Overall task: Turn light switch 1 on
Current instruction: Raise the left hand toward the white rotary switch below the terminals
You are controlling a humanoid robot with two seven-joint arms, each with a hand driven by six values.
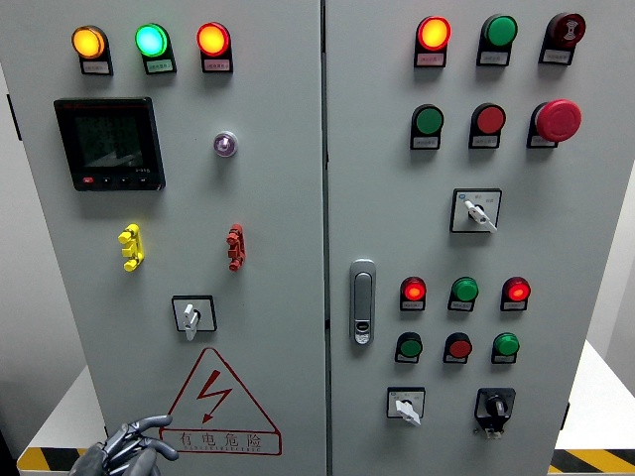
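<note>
A grey electrical cabinet (288,198) with two doors fills the head view. The left door carries one white rotary selector switch (190,315), its knob pointing down. Three more selectors sit on the right door: a white one at the upper right (477,211), a white one low down (406,406) and a black knob (494,407). I cannot read a label that numbers the switches. My left hand (131,448) shows at the bottom left, below the left door's selector and apart from it, with grey fingers loosely spread and holding nothing. The right hand is out of view.
Lit lamps in orange (88,42), green (151,40) and red (212,39) top the left door, above a black meter (109,144). A red mushroom stop button (558,120) and a door latch (362,300) are on the right door. A warning triangle (213,397) sits beside my hand.
</note>
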